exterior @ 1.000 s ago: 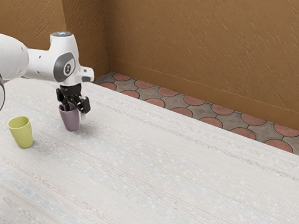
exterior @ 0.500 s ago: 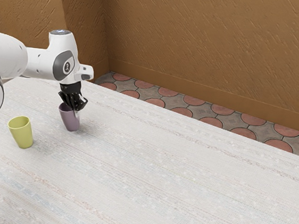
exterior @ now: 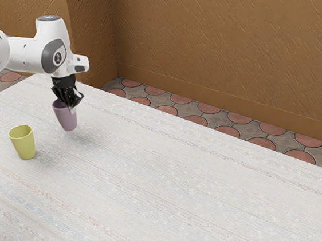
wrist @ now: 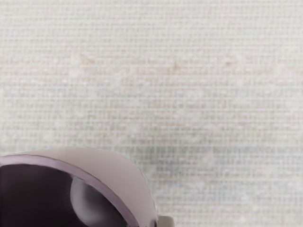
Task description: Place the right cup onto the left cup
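Observation:
My black gripper (exterior: 70,106) is shut on the rim wall of the purple cup (exterior: 65,117), one finger inside it and one outside. The purple cup hangs slightly tilted, a little above the table. In the wrist view the purple cup (wrist: 120,177) shows its rim and dark inside, with a small fingertip piece (wrist: 165,221) against its outer wall. The yellow-green cup (exterior: 24,143) stands upright with its mouth up, nearer the exterior view's lower left, apart from the purple one.
The pale woven-looking table top (exterior: 171,185) stretches away to the exterior view's right. Behind its far edge lie a tiled floor (exterior: 208,109) and a brown wall (exterior: 232,47).
The gripper closed on the purple cup's wall, then arm and cup moved up and toward the exterior view's left. The yellow-green cup has stayed put.

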